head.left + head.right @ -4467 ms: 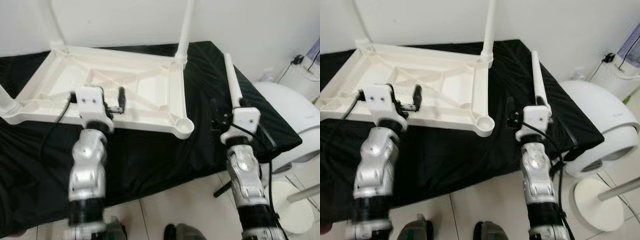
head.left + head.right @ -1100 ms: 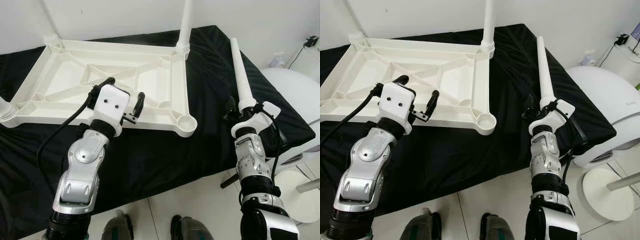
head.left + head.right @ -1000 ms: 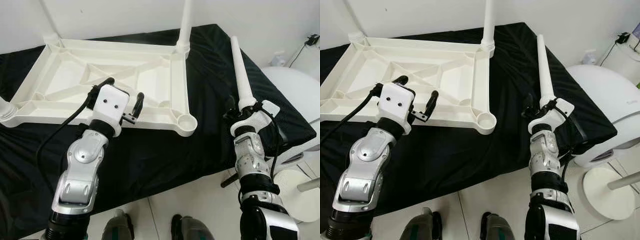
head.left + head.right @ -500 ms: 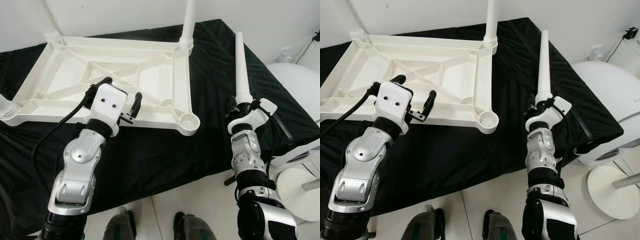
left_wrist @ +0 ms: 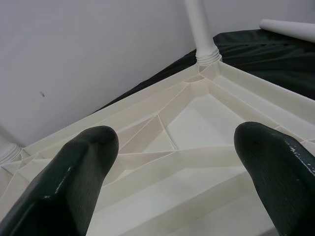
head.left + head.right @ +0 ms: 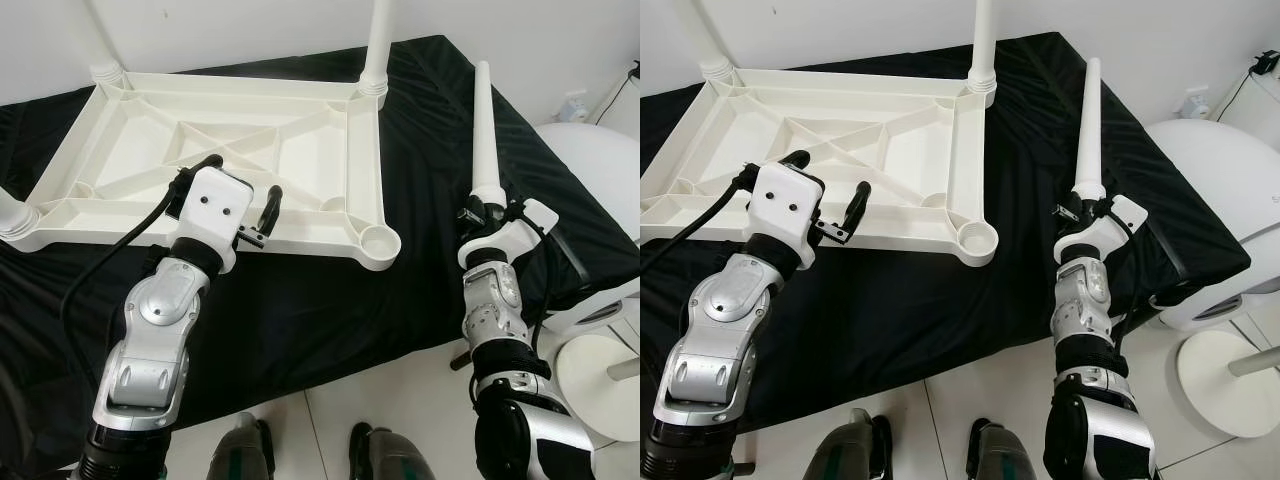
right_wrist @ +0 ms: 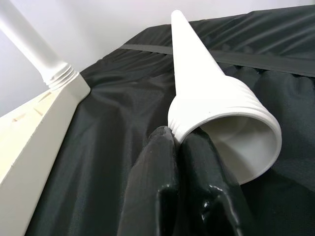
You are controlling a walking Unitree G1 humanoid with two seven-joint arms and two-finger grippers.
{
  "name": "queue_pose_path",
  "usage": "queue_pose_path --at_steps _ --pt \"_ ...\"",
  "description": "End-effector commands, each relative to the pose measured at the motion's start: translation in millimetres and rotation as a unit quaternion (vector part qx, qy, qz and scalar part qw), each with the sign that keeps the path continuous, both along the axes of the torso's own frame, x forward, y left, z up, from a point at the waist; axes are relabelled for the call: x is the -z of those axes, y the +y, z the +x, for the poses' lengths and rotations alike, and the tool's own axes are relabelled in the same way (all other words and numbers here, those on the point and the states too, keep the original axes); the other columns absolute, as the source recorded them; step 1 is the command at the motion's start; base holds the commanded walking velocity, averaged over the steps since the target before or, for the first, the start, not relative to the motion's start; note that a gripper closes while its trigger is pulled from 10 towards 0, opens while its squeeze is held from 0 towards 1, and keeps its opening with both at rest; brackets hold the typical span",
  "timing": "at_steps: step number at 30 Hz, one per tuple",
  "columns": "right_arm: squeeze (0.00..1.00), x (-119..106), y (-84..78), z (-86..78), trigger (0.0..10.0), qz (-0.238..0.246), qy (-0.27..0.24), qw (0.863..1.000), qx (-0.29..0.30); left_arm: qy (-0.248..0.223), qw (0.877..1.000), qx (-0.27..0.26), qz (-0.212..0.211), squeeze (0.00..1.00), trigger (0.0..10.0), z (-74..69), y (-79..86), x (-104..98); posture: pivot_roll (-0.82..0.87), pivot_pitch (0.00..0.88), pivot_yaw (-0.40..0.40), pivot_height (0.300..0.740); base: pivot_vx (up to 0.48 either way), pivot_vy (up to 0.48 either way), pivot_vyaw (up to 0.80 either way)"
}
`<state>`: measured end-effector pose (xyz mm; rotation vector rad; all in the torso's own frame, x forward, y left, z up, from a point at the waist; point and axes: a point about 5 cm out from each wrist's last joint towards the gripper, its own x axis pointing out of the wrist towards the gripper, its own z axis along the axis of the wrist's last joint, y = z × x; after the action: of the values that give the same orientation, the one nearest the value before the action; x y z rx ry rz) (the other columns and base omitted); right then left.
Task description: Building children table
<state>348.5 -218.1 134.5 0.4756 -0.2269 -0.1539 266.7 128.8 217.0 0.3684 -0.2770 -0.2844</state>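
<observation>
White table frame inverted on black cloth | left tool spread above frame | right tool pinching loose leg

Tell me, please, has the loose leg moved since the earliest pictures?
Yes. The leg in the right gripper now stands nearer the tabletop.

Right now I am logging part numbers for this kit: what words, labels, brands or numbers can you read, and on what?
None can be read: no print shows on the white tabletop, nor on the loose leg held in the right pincer, nor on the black cloth.
</observation>
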Motion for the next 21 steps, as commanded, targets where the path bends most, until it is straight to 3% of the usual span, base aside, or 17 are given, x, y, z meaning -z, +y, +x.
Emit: queue_pose_path --at_steps 1,2,3,4,6,7,10,16,18,21 --pt "0.00 6.5 -2.0 -1.2 0.0 0.005 0.015 1.000 0.014 -0.004 1.000 0.002 0.005 0.00 10.0 -1.3 -0.1 -2.2 0.12 0.197 0.051 0.740 0.000 0.000 0.00" --pt "0.00 4.8 -3.8 -2.0 4.5 0.005 0.008 1.000 0.017 -0.001 1.000 0.005 0.003 0.00 10.0 -1.3 -0.1 -1.9 0.12 0.196 0.050 0.740 0.000 0.000 0.00" --pt "0.00 0.9 -6.8 -2.9 4.5 0.001 -0.005 1.000 0.024 0.002 1.000 0.012 -0.003 0.00 10.0 -0.7 0.0 -2.0 0.11 0.195 0.046 0.740 0.000 0.000 0.00" --pt "0.00 -4.5 -10.3 -3.4 3.6 -0.010 -0.017 0.999 0.032 0.007 1.000 0.018 -0.010 0.00 10.0 0.9 1.3 -2.4 0.11 0.192 0.040 0.740 0.000 0.000 0.00" --pt "0.00 -8.2 -12.5 -3.7 3.6 -0.019 -0.024 0.999 0.037 0.010 1.000 0.022 -0.015 0.00 10.0 2.1 2.4 -2.8 0.11 0.192 0.040 0.740 0.000 0.000 0.00" --pt "0.00 -14.3 -16.2 -3.6 10.0 -0.024 -0.033 0.998 0.046 0.014 0.999 0.030 -0.024 0.00 10.0 3.9 3.9 -3.9 0.10 0.188 0.032 0.740 0.000 0.000 0.00" --pt "0.00 -33.5 -23.5 -3.4 10.0 -0.046 -0.065 0.995 0.055 0.026 0.997 0.047 -0.057 0.00 10.0 9.0 9.0 -8.5 0.10 0.177 0.016 0.740 0.000 0.000 0.00" --pt "0.00 -45.7 -25.1 -2.7 10.0 -0.059 -0.084 0.993 0.051 0.031 0.996 0.056 -0.068 0.00 10.0 12.6 10.5 -11.4 0.09 0.162 0.000 0.740 0.000 0.000 0.00" --pt "0.00 -69.6 -23.5 -1.7 10.0 -0.075 -0.123 0.989 0.031 0.029 0.994 0.061 -0.088 0.00 10.0 21.3 15.3 -20.8 0.08 0.146 -0.012 0.740 0.000 0.000 0.00" --pt "0.00 -81.8 -20.1 -1.6 10.0 -0.092 -0.143 0.985 0.015 0.028 0.992 0.061 -0.106 0.00 10.0 27.7 19.3 -27.2 0.08 0.139 -0.019 0.740 0.000 0.000 0.00"
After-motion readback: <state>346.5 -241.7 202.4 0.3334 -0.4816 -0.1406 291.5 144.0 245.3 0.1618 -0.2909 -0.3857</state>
